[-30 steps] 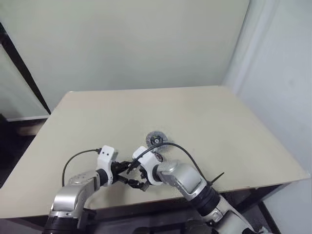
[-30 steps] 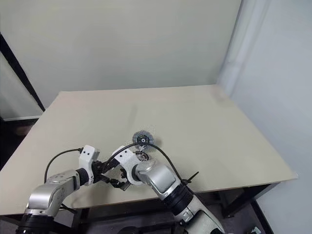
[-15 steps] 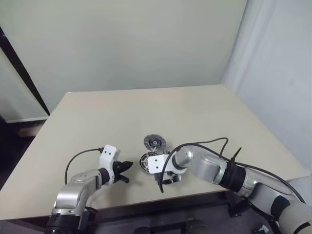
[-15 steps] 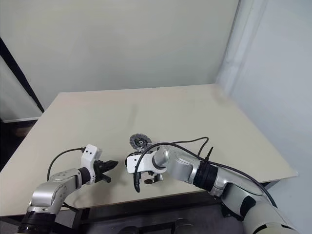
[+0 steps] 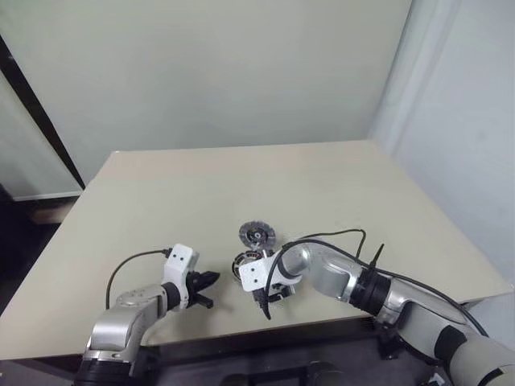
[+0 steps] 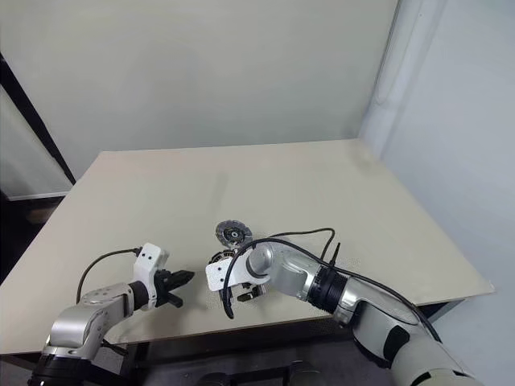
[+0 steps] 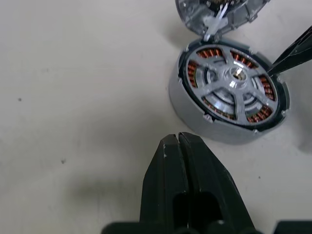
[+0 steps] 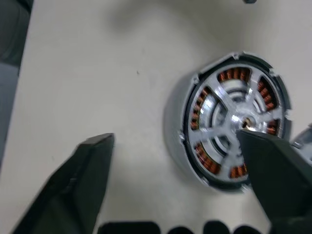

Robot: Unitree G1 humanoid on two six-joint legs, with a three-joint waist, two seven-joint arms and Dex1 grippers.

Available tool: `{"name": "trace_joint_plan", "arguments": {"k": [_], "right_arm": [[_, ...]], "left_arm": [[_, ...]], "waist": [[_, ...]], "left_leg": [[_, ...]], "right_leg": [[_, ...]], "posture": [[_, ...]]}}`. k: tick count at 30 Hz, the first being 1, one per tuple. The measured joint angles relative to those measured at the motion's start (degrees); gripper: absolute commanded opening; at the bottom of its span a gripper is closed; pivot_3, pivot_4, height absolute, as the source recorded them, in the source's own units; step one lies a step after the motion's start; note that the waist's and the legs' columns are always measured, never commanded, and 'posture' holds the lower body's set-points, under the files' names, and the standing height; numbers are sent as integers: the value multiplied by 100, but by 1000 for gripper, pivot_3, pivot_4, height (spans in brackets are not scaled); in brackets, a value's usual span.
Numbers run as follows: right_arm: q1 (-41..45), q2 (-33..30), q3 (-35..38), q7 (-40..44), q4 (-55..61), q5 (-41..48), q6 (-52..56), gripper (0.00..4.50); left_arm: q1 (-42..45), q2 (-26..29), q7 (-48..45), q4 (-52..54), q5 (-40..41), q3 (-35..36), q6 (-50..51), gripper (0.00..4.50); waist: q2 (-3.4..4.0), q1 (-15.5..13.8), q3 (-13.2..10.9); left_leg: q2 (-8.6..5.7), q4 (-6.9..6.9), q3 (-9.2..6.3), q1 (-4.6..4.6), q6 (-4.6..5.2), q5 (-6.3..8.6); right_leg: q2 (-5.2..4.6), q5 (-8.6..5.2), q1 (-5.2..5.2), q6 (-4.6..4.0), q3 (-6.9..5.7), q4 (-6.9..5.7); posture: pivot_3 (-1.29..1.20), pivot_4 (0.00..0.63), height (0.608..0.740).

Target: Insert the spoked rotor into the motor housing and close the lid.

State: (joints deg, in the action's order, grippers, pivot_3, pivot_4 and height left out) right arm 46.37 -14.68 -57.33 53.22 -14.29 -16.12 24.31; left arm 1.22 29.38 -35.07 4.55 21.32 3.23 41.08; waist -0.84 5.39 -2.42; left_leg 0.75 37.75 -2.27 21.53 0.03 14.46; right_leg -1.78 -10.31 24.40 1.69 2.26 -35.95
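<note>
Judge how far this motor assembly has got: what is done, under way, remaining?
Done: the copper-wound spoked rotor sits inside the shiny silver motor housing. In hand: the open right gripper is at it, one finger over the hub; the shut left gripper waits beside it, empty. Left: the flat dark grey lid lies apart on the table, not yet fitted.

copper-brown windings in silver spoked rotor [image 7: 230, 87], beige table [image 5: 161, 201]

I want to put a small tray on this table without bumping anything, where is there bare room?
The table is bare across its whole far half, from the far edge down to the lid, and along both side edges. It is crowded only near the front edge: the lid, the motor housing holding the spoked rotor, and the left end effector and right end effector beside them.
</note>
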Motion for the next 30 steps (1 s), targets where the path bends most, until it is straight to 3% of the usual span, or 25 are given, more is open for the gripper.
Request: {"name": "trace_joint_plan", "arguments": {"k": [10, 22, 30], "right_arm": [[-120, 160, 323, -91, -277, -316, -93, 89], [-373, 449, 746, -131, -329, -432, 61, 21], [-659, 732, 1041, 519, 784, -56, 2102, 21]], "left_arm": [[-15, -5, 10, 84, 0, 4, 58, 0], [-15, -98, 43, 98, 2, 4, 61, 0], [-21, -100, 51, 39, 1, 52, 1, 0]], "waist": [[0, 1, 1], [-1, 2, 1], [0, 0, 0]], "left_leg": [[0, 1, -1, -4, 0, 0], [0, 12, 0, -5, 0, -1], [-2, 5, -4, 0, -1, 1]], "right_leg": [[0, 0, 0, 0, 0, -9], [1, 0, -1, -1, 1, -21], [1, 0, 5, 0, -1, -24]], "posture": [[0, 0, 740], [0, 0, 740], [0, 0, 740]]}}
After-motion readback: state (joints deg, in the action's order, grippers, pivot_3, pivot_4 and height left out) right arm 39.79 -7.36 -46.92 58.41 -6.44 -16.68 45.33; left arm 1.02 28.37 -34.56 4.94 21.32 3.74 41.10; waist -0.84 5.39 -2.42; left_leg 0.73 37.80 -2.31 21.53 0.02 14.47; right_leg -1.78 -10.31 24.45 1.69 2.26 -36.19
